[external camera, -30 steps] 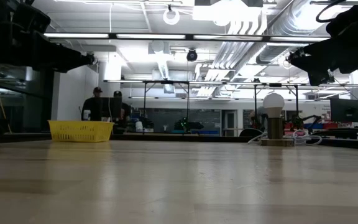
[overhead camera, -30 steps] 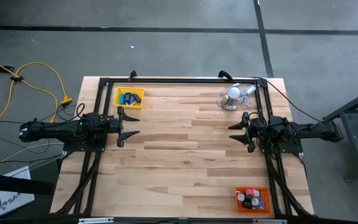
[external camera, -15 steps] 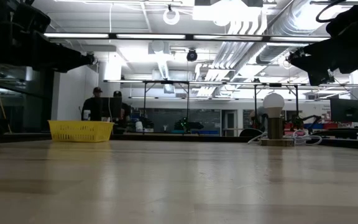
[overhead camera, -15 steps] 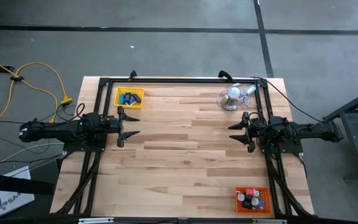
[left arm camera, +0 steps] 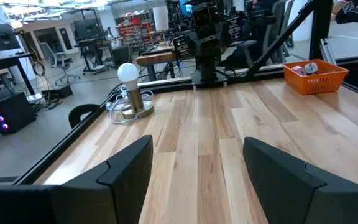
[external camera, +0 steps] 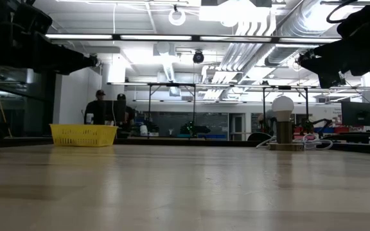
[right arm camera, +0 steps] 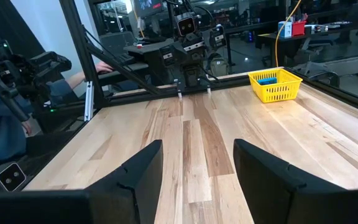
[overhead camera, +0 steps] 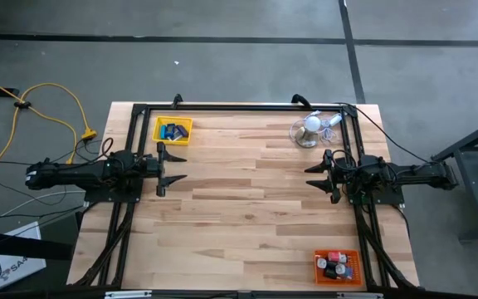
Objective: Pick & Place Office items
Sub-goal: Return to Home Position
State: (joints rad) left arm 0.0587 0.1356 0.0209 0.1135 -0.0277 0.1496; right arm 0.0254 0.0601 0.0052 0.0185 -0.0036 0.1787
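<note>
Left gripper (overhead camera: pixel 166 169) splayed, empty, parked left — right gripper (overhead camera: pixel 315 177) likewise at right. Office items (overhead camera: pixel 335 265) all binned: blue pieces (overhead camera: pixel 171 130) in yellow tray (overhead camera: pixel 157 129) far left, rest in orange tray (overhead camera: pixel 337 252) near right. Nothing loose on table (overhead camera: pixel 247 216) but the lamp far right — seemingly finished.

Only one marking can be read at all: dark letters beginning "SAA", the rest unclear, on a white box (overhead camera: pixel 11 267) lying on the floor (overhead camera: pixel 222 66), well behind the left jaws, off the tabletop (overhead camera: pixel 247 208).
</note>
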